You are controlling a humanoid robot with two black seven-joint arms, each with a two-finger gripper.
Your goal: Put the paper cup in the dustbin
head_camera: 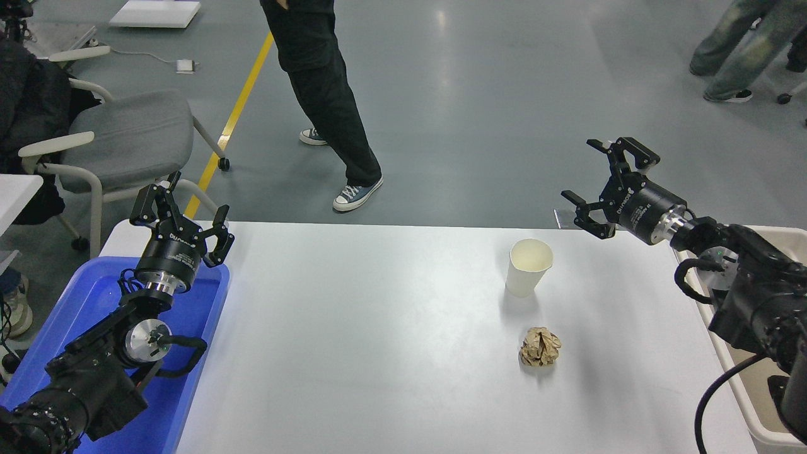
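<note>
The white paper cup [528, 267] stands upright on the white table [378, 328], right of centre, with its cream inside showing. My right gripper [605, 180] is open and empty, raised above the table's far right edge, up and to the right of the cup and clear of it. The beige dustbin [744, 403] stands off the table's right side, mostly hidden behind my right arm. My left gripper [183, 211] is open and parked at the lower left over the blue tray.
A crumpled brown paper ball [539, 346] lies on the table in front of the cup. A blue plastic tray [183, 384] sits at the left edge. A person [321, 75] walks on the floor beyond the table. A grey chair [126, 145] stands far left.
</note>
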